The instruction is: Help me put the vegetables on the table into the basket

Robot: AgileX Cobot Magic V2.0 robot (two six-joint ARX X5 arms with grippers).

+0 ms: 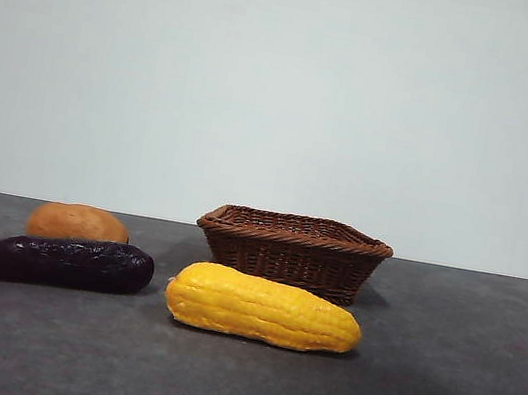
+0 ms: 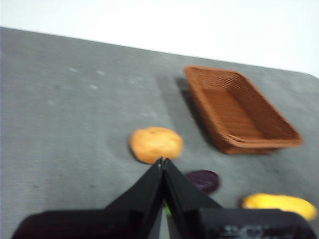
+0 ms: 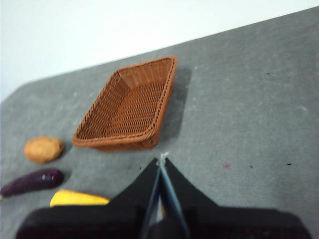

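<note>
Item 1: rounded orange-brown potato (image 2: 156,144), lying on the dark grey speckled table (image 1: 454,392), nearest the left gripper (image 2: 163,162), just ahead of its tips.

Item 2: long glossy dark-purple eggplant (image 1: 51,260), laid lengthwise just in front of the potato, green stem end turned away from the basket.

Item 3: bright yellow corn cob (image 1: 264,307), long axis set across the front of the shallow brown woven wicker basket (image 1: 292,251), close before it.

The basket is seen empty.

The right gripper (image 3: 162,160) is held above bare table beside the basket.

Both pairs of jaws are pressed together, nothing held.

No brand or legible writing is found.

The left arm is judged better placed for the potato.
</note>
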